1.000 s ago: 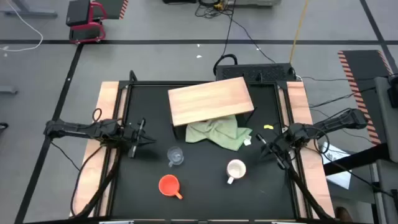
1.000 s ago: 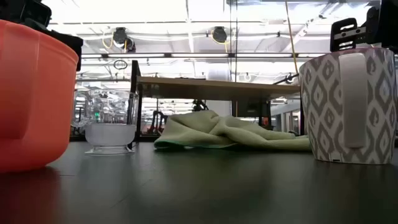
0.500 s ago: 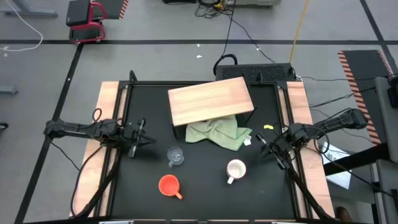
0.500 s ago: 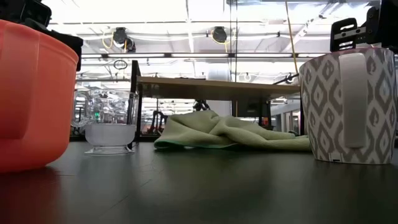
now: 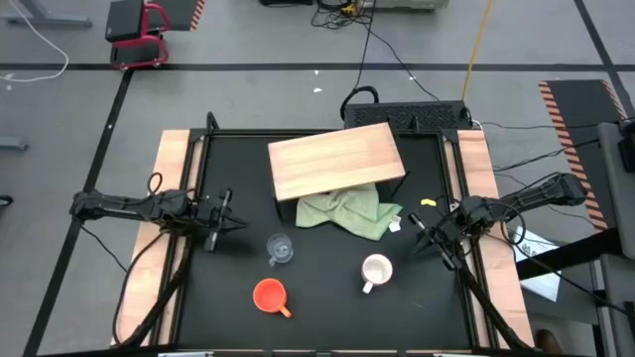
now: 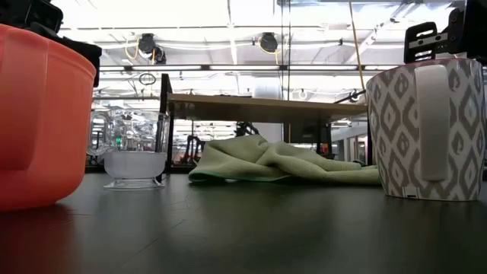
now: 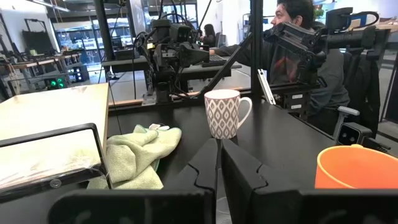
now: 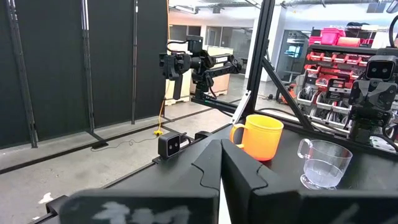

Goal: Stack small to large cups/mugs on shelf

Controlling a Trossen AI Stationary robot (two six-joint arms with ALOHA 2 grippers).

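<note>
My left gripper [image 5: 226,220] rests at the left edge of the black table [image 5: 327,297]; in the left wrist view its fingers [image 7: 239,174] stand nearly together, only a thin slit between them, gripping nothing. The clear glass cup [image 5: 280,248] sits near these jaws, just ahead and slightly toward the front of the table, apart from them. The orange mug [image 5: 269,294] stands farther front, handle pointing toward the right arm's side.

My right gripper [image 5: 429,236] rests at the right edge of the table. In the right wrist view its fingers [image 8: 239,171] are likewise drawn to a narrow slit, with nothing between them. The white mug [image 5: 376,270], patterned in grey, stands near these jaws, a little toward the table's front, not touching them.

The shelf [image 5: 335,159], a light wooden board raised on a dark frame, stands at the rear centre, well apart from both grippers, with nothing on its top. A green cloth [image 5: 352,210] lies crumpled partly under its front edge, between the shelf and the three cups.

A seated person [image 7: 292,37] shows beyond the table in the left wrist view.
</note>
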